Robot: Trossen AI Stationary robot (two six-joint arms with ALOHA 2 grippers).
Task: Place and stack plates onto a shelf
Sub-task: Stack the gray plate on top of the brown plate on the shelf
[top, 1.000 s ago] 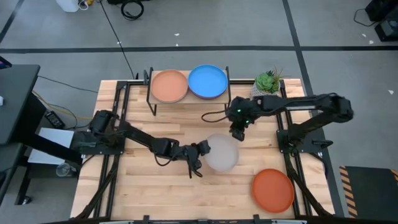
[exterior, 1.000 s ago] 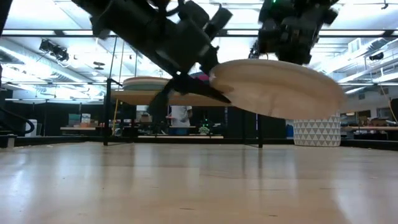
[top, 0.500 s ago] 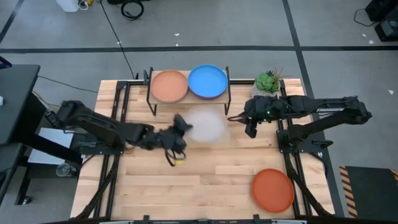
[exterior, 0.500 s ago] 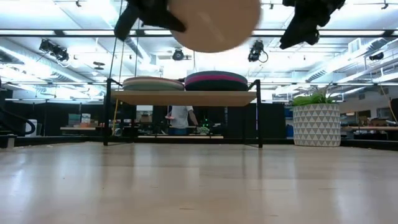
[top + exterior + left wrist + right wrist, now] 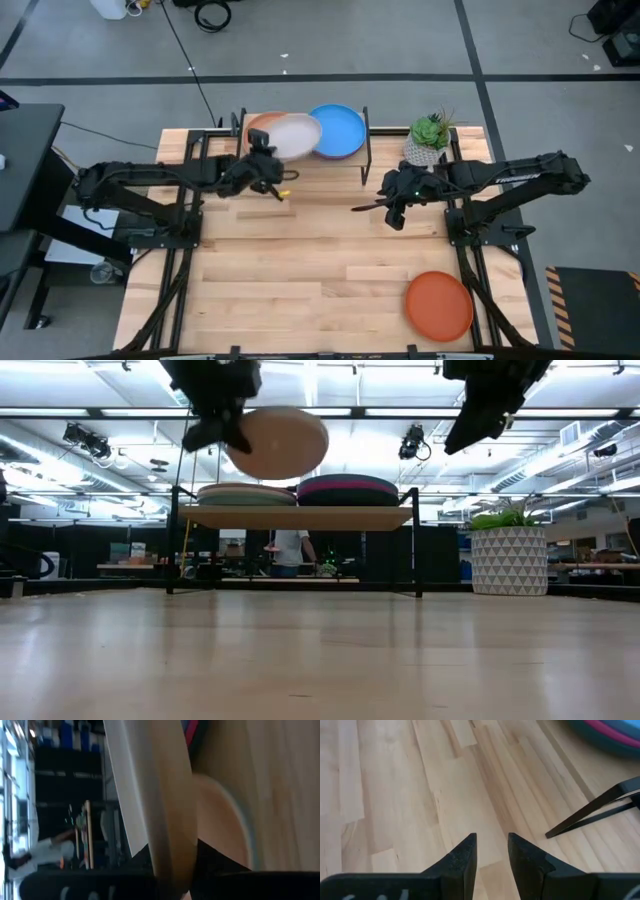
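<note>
My left gripper (image 5: pixel 270 162) is shut on the cream plate (image 5: pixel 295 136), which hovers over the shelf's left stack, topped by a tan-peach plate (image 5: pixel 258 128). The right stack is topped by a bright blue plate (image 5: pixel 342 130), with magenta showing in its edge in the low view (image 5: pixel 347 484). Both stacks rest on the light-wood shelf (image 5: pixel 300 517). An orange plate (image 5: pixel 438 305) lies flat on the table's near right. My right gripper (image 5: pixel 392 210) hangs above the table right of the shelf, open by a narrow gap (image 5: pixel 492 855) and holding nothing. My left gripper pinches the cream plate by its rim (image 5: pixel 167 862) on the side toward the table's near-left, one finger (image 5: pixel 220 865) on each face. It reaches in nearly level from the left. The plate is lifted clear and tilted (image 5: pixel 280 442) above the left stack.
A potted plant in a white patterned pot (image 5: pixel 430 135) stands at the table's far right, beside the shelf. The shelf's black legs (image 5: pixel 590 810) stand close ahead of my right gripper. Bare slatted tabletop (image 5: pixel 300 280) spreads across the middle and near left.
My left gripper has carried the cream plate up from the table's middle and toward the far edge, then left, until it hangs over the shelf's left stack. My right gripper, close to the plate's far edge a second ago, has risen a little, barely moving sideways.
</note>
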